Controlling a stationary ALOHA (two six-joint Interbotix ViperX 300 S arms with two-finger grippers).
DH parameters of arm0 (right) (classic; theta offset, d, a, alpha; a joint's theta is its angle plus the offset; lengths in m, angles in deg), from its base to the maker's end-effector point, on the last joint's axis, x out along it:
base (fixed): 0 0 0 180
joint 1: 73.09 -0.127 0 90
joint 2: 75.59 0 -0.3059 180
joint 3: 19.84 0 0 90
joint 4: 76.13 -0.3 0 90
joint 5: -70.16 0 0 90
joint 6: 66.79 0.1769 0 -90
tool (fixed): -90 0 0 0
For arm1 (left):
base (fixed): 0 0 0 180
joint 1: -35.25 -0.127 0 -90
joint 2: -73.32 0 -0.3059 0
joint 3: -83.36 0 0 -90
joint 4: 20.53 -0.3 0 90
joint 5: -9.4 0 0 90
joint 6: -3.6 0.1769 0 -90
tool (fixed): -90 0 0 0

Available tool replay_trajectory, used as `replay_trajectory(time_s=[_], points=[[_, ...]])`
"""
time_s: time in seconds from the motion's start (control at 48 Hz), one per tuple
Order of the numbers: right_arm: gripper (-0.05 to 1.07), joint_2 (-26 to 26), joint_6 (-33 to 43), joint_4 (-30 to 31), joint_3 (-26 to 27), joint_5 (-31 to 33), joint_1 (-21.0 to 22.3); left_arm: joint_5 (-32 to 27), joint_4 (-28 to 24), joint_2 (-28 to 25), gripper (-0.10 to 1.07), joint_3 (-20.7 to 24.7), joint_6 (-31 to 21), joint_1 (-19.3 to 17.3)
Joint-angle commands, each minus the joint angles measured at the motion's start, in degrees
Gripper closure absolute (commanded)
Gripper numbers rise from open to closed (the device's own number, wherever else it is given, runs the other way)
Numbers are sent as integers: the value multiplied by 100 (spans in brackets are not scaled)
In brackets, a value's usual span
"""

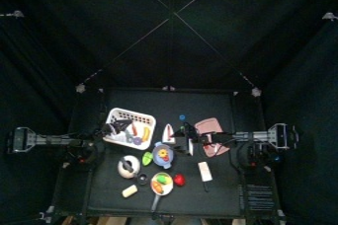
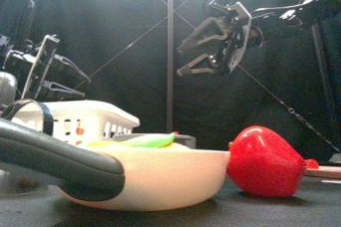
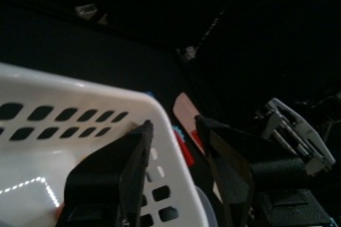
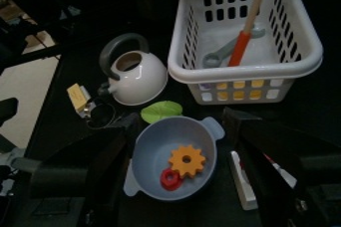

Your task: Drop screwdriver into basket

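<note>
Two black end effectors frame the scene: the left end effector stands with its jaws parted and nothing between them, poised at the rim of the white rectangular plastic basket with slotted sides, while the right end effector hangs high over the far side of the desk, jaws spread and empty.

From the right wrist view, the orange-handled screwdriver already lies inside the basket, its long axis running slantwise from near one upper corner down to the floor, beside a grey metal tool. The drop appears made. The left arm is much the nearer, right at the basket wall, so any coming move turns on clearing that rim without dragging it.

Outward from the basket sit a white kettle with a black handle, a small green piece and a pale blue bowl holding an orange gear-shaped toy. At desk level a cream pan beside a red pepper-like object blocks the lower part of the basket, and the left wrist view hides its contents.
</note>
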State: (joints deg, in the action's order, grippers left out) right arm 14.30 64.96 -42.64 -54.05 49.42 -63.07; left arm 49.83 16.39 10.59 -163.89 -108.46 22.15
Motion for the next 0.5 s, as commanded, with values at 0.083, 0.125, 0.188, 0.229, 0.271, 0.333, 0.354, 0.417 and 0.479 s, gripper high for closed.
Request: replay_trajectory(time_s=[0.083,0.125,0.188,0.229,0.271,0.333,0.354,0.417,0.479], points=[[4,-44,-18,-9,114,-44,-9,308,-615,149,19,132,-18,9],[4,-44,-18,-9,114,-44,-9,360,-686,185,19,132,-9,18],[4,-26,-18,-9,114,-44,-9,369,-765,237,19,141,-9,18],[4,-26,-18,-9,114,-44,-9,369,-809,255,19,141,-9,18],[4,-18,-18,-9,123,-44,-18,369,-844,281,19,141,-9,18],[4,-9,-18,-9,132,-35,-9,378,-914,299,19,149,0,26],[4,0,-18,-9,132,-44,-18,378,-949,308,19,149,0,26],[4,9,-18,-9,141,-44,-18,378,-1020,308,19,167,-9,26],[4,26,-18,-9,149,-44,-9,378,-1063,308,19,193,-9,26]])
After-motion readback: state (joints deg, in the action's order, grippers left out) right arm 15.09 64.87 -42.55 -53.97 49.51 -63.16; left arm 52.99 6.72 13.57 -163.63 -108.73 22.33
